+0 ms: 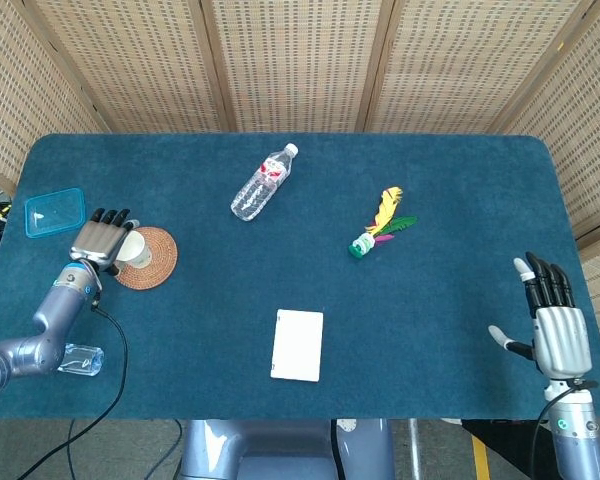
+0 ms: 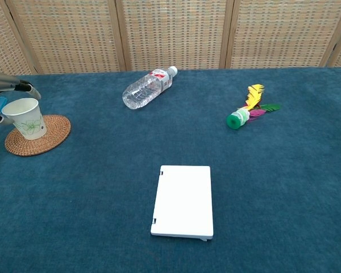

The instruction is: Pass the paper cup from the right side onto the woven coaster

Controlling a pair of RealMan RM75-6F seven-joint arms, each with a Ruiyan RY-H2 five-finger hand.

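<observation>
The white paper cup [image 2: 25,118] with a green print stands upright on the round woven coaster [image 2: 45,139] at the table's left side; it also shows in the head view as the cup [image 1: 136,248] on the coaster [image 1: 155,262]. My left hand [image 1: 102,238] is right beside the cup on its left, with its fingers [image 2: 23,88] arched over the rim. Whether they still touch the cup is unclear. My right hand [image 1: 558,330] hovers at the table's right front corner, fingers spread, holding nothing.
A clear water bottle [image 1: 262,183] lies at the back centre. A feather shuttlecock [image 1: 378,228] lies to the right of it and a flat white box [image 1: 298,345] lies near the front. A blue lid [image 1: 53,211] and a small clear object [image 1: 80,359] are at the left edge.
</observation>
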